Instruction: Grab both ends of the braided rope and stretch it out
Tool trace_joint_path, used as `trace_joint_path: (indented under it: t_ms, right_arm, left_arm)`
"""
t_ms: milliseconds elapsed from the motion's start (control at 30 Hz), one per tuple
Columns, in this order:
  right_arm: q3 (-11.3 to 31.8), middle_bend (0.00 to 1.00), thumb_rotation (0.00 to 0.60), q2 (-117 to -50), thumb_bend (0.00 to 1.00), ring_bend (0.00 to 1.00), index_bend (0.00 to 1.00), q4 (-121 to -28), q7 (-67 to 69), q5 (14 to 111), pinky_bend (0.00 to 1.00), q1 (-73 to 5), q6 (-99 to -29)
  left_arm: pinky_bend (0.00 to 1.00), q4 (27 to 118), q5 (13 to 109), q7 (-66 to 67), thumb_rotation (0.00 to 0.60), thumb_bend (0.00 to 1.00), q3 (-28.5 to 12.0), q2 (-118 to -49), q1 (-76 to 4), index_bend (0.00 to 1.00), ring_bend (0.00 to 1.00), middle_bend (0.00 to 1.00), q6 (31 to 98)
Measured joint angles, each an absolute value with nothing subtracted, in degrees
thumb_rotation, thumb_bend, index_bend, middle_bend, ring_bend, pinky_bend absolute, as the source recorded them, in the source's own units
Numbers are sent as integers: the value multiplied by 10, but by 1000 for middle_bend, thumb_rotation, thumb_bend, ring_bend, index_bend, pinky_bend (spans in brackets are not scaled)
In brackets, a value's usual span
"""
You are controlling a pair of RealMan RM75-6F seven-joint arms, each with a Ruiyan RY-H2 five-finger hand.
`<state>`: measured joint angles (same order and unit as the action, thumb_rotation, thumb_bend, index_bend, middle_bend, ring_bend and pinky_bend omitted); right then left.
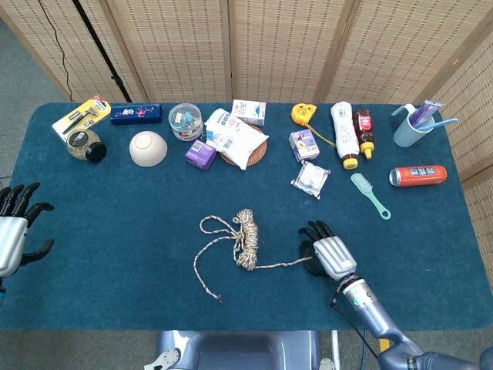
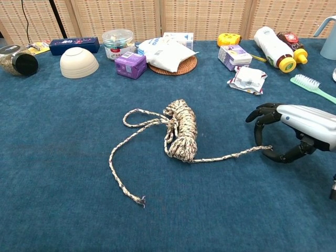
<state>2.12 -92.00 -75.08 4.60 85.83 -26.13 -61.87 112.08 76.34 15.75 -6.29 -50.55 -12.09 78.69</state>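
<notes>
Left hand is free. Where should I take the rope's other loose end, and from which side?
Grip the braided rope just behind its frayed tip, pinching across the strand from above. That tail lies flat on the cloth, clear of the coil. The left hand approaches from its own side.

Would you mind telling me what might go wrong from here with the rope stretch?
1. The right robot hand arches over the rope's thin right end without clearly pinching it; closing could miss it.
2. The braided rope is mostly a wound bundle; pulling may drag it instead of unwinding.
3. The left robot hand sits at the table edge, far from the other end.
</notes>
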Motion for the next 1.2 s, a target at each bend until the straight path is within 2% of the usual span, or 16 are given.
trace_joint_path:
  t_ms: [700,1200]
  right_arm:
    - [19,227,600,-928,411,69,565,-749,43,851,0,-263,-619]
    - [18,228,600,-921,411,71,560,-754,38,849,0,-264,-619]
  left_arm:
    - [0,1118,766,152,600,215,-59,-503,-119,318,0,67,791]
    - [0,1118,768,153,600,215,-57,-504,-119,319,0,63,792]
